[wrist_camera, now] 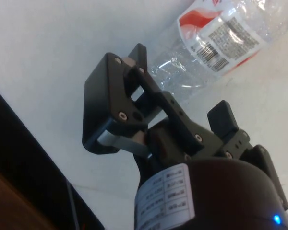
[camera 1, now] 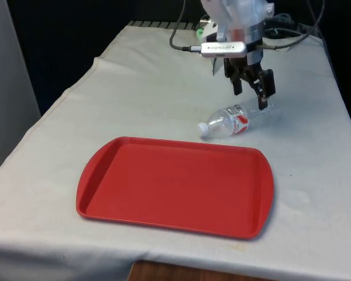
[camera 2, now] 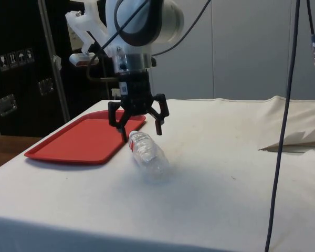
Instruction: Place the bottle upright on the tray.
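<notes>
A clear plastic bottle (camera 1: 236, 121) with a white cap and red label lies on its side on the white cloth (camera 1: 164, 88), directly beneath the black gripper (camera 1: 254, 89), whose fingers are spread apart. Nearer the camera than the gripper sits a red tray (camera 1: 175, 186).

No wording is reading clearly anywhere. The bottle (wrist_camera: 221, 43) is carrying a red-and-white label with a barcode (wrist_camera: 216, 55) and fine print too small to make out. A white sticker (wrist_camera: 165, 199) on the pincer's body is showing lines of illegible print. Small signs (camera 2: 13, 59) are sitting on the dark cabinet, unreadable too.
</notes>
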Available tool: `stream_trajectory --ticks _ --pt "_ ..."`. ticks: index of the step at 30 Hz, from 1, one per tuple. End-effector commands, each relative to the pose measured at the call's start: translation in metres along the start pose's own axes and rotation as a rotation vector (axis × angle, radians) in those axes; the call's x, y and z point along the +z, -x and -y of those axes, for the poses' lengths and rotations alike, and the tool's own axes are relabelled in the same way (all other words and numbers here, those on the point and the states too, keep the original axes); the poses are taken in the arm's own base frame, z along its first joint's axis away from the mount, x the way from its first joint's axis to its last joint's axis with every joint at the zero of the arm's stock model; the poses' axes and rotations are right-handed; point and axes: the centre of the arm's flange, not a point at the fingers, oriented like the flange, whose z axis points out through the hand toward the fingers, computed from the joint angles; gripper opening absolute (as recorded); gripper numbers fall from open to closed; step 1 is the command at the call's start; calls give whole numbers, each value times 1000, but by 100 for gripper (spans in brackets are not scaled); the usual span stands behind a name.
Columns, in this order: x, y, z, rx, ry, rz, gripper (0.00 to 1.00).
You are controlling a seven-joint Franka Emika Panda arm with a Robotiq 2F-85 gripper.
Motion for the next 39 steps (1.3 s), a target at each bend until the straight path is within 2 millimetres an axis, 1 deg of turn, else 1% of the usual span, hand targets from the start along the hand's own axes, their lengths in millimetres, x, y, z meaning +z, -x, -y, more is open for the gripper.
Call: stream_trajectory --ticks 1,2,8,9,17,18,24,27,32,35,39 --pt "0 -1 0 2 1 3 100" --pt "0 -3 1 -1 -6 33 100" --pt "-1 -11 -1 -8 -10 85 100" --pt "-1 -11 -2 -7 -3 71 100" --pt "1 -19 -1 -24 -16 150 100" --pt "0 -19 -2 -23 -10 137 100" --pt "6 -24 1 -43 -10 202 100" --pt "6 -25 1 -46 -4 196 100" --pt "12 -29 4 -65 -4 253 100" --pt "13 -29 4 -67 3 250 100" --pt "19 -32 5 -80 -3 295 100"
